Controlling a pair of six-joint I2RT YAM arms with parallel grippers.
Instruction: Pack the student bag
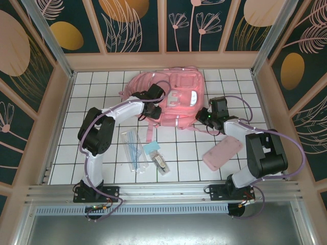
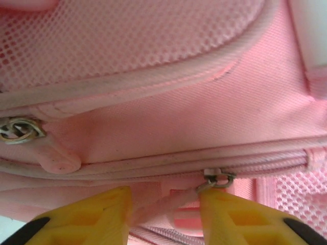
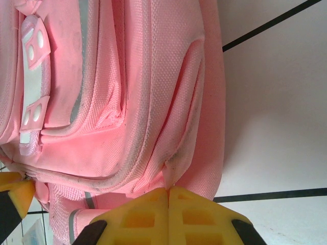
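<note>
The student bag [image 1: 176, 97], a large pink backpack with white stripes, lies flat at the back middle of the table. My left gripper [image 1: 152, 109] is at the bag's near left side. In the left wrist view its yellow fingers [image 2: 97, 217] stand apart, so the left gripper [image 2: 164, 200] is open. A pink zipper pull [image 2: 166, 204] hangs loose between them from a metal slider [image 2: 218, 178]. My right gripper [image 1: 205, 117] is at the bag's near right corner. The right gripper [image 3: 168, 190] is shut on a pinched fold of the student bag [image 3: 127, 102].
A flat pink pouch [image 1: 222, 152] lies beside the right arm. Nearer the front lie a clear pencil case with blue pens [image 1: 134, 149], a small blue pad [image 1: 152, 148] and a small dark item [image 1: 161, 163]. Wooden walls enclose the tiled table [image 1: 92, 92].
</note>
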